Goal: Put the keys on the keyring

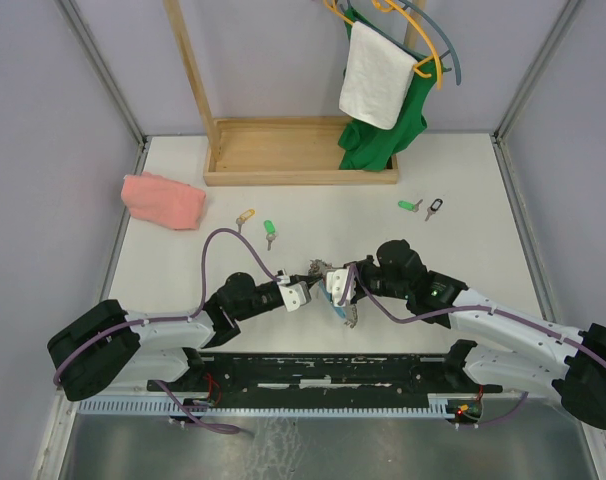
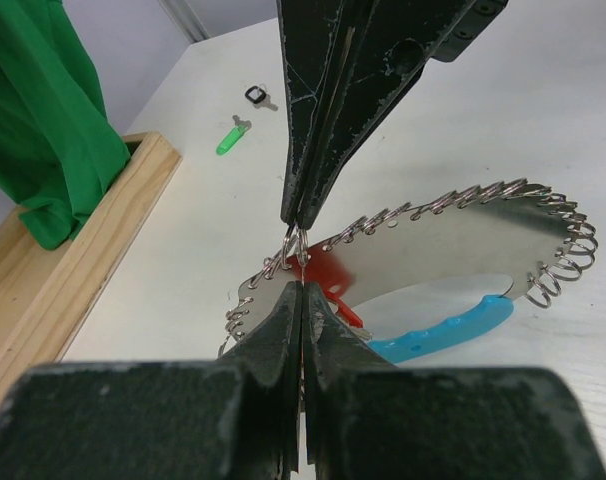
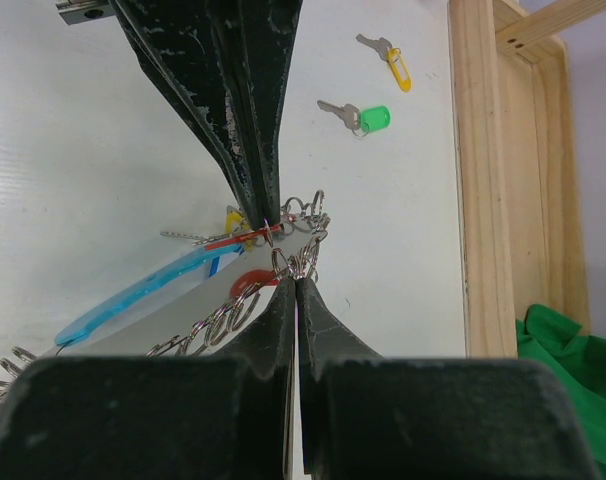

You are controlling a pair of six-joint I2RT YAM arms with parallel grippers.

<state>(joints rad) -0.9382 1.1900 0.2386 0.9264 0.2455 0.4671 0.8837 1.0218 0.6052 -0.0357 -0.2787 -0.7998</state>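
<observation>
Above the near middle of the table [image 1: 463, 190], between the arms, the keyring [image 1: 343, 308] is held up in the air, its light-blue piece [image 3: 133, 295] pointing lengthwise toward the near edge. The left gripper [image 2: 301, 255] and the right gripper [image 3: 283, 255] each have their jaws pressed together, pinching one of its chain rings.

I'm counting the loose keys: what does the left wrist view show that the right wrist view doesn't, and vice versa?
Only the left wrist: a black-tagged key beside a slim green-tagged key. Only the right wrist: a yellow-tagged key and a rounder green-tagged key. Both: the keyring with its blue piece, chain and red tag, the wooden frame and the green cloth. The left claw and right claw are each shut on the chain.
</observation>
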